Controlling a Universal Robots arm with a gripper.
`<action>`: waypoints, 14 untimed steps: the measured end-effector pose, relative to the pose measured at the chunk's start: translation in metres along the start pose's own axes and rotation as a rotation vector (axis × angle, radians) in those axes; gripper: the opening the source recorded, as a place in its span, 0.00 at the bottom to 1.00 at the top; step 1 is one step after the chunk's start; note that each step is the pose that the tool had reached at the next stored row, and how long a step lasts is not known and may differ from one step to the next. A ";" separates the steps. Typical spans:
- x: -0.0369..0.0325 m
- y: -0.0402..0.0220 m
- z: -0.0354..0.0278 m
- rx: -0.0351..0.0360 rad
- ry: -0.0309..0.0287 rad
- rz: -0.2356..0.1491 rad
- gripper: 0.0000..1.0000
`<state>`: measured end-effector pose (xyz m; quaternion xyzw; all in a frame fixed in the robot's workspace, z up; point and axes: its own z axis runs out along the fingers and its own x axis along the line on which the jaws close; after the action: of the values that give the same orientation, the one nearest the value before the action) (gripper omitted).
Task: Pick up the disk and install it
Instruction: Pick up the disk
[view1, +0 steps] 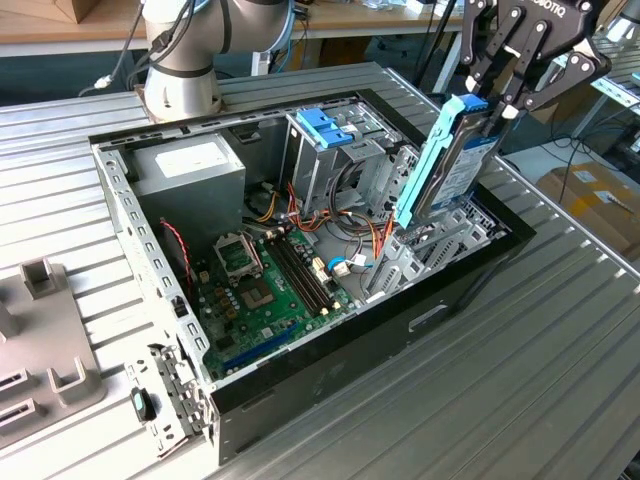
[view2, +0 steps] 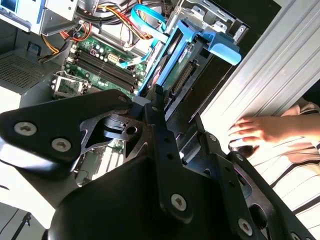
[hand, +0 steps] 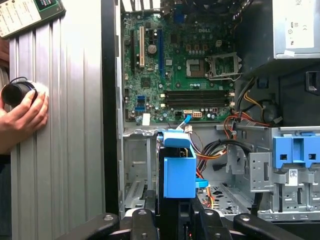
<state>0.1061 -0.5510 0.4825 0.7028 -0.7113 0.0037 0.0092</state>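
The disk (view1: 445, 165) is a grey drive in a light-blue carrier rail. It stands on end, tilted, over the open computer case (view1: 470, 270) at the exterior view's right. Its lower end reaches down among the metal bay brackets near the case wall. My gripper (view1: 492, 100) is opening at the disk's upper end, one black finger on each side. In the second wrist view the disk (view2: 180, 55) extends away from the gripper (view2: 165, 107) into the case. In the first wrist view its blue carrier (hand: 179, 170) sits just ahead of the gripper (hand: 170, 216), over an empty bay.
A metal drive cage topped by a blue bracket (view1: 325, 125) stands beside the disk. The motherboard (view1: 270, 285), loose cables and a power supply (view1: 190, 165) fill the case. A person's hand (hand: 20, 112) rests on the ribbed table beside the case, on a black round object.
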 end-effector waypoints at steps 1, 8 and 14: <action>0.0000 0.0000 0.0000 0.0000 0.0001 0.000 0.35; 0.0023 -0.0019 0.0012 0.0000 -0.0002 0.000 0.35; 0.0024 -0.0031 0.0066 0.0000 0.0000 0.000 0.35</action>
<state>0.1092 -0.5536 0.4760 0.7029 -0.7113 0.0037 0.0092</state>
